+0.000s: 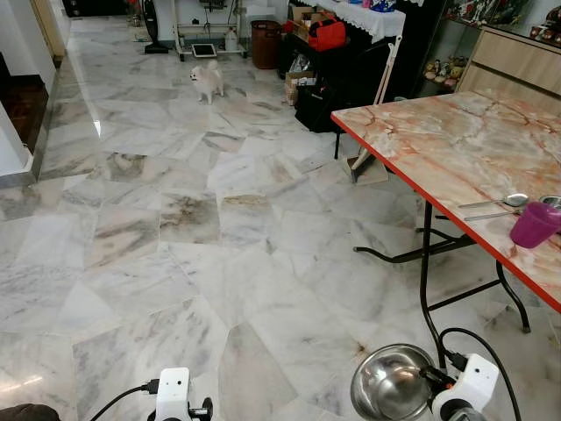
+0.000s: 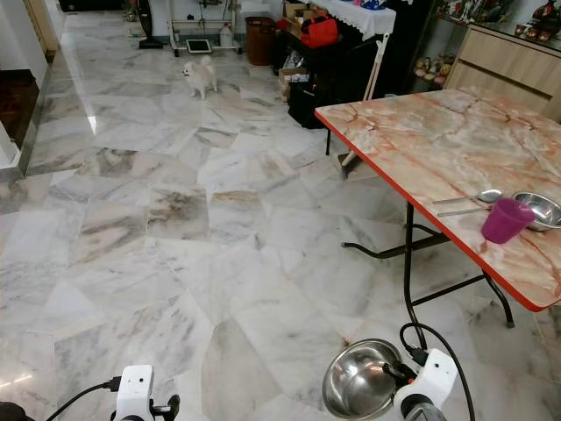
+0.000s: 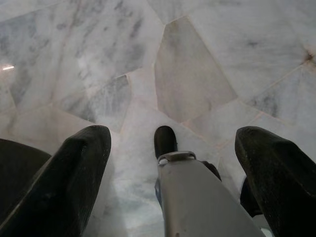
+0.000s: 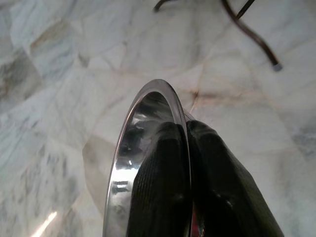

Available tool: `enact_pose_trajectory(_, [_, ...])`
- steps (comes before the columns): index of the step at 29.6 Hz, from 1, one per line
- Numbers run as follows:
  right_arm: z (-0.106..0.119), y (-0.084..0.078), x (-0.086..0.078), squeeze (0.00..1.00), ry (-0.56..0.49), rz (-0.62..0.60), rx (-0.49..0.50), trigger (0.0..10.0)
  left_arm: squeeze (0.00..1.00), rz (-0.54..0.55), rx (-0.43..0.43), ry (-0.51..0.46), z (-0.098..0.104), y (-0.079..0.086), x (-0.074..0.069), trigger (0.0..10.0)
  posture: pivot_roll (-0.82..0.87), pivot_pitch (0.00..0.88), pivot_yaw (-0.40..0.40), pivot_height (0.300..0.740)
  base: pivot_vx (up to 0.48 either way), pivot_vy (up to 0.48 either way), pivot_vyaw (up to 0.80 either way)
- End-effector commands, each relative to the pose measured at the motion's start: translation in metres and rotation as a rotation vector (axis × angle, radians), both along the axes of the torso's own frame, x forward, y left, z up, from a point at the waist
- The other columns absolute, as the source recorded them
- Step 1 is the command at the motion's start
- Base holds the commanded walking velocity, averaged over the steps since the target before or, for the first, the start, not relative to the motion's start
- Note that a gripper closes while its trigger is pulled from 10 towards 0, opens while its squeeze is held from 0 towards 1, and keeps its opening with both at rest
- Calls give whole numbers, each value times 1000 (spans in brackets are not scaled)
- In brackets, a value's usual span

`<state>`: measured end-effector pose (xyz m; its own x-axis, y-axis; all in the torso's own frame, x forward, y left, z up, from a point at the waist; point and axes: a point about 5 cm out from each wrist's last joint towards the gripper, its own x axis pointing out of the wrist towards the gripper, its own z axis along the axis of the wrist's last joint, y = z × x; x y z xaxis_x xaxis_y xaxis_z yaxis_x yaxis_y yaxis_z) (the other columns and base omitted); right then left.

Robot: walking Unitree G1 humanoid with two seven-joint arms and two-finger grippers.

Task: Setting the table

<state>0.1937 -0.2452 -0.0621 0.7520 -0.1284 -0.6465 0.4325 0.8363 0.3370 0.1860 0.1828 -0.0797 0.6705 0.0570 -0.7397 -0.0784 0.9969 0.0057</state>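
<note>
My right gripper [image 2: 394, 373] is shut on the rim of a steel bowl [image 1: 390, 382], held low over the floor at the lower right. In the right wrist view both black fingers [image 4: 212, 168] pinch the bowl's rim [image 4: 148, 98]. The marble-patterned table [image 1: 456, 140] with a red edge stands to the right. On it sit a purple cup [image 2: 506, 220], a second steel bowl [image 2: 538, 209] and a spoon [image 2: 478, 198]. My left gripper [image 3: 168, 148] hangs low at the lower left, open, with nothing between its fingers [image 3: 74, 177].
Black folding table legs [image 1: 425, 263] stand just ahead of my right arm. A small white dog [image 1: 208, 80] stands far across the marble floor. Boxes, a red bag [image 1: 326, 35] and a brown bin [image 1: 265, 44] line the back wall. A wooden cabinet [image 1: 517, 61] stands behind the table.
</note>
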Motion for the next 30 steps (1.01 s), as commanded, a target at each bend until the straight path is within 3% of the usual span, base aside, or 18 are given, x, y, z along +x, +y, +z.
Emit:
enact_pose_trajectory(1, [1,1,2,0,-1,7,-5,10000,0,-1,7,24,-2,1,-4,10000,-33,0,-62,740,0,0,438])
enact_pose_trajectory(23, [-3,4,-3,0,12,-23,14,10000,0,-19,38,29,-2,10,-5,10000,-37,0,-37,740,0,0,0])
enact_pose_trajectory(30, [-3,6,-3,0,11,-16,9,10000,0,-18,41,31,-2,11,-5,10000,-37,0,-35,740,259,0,64])
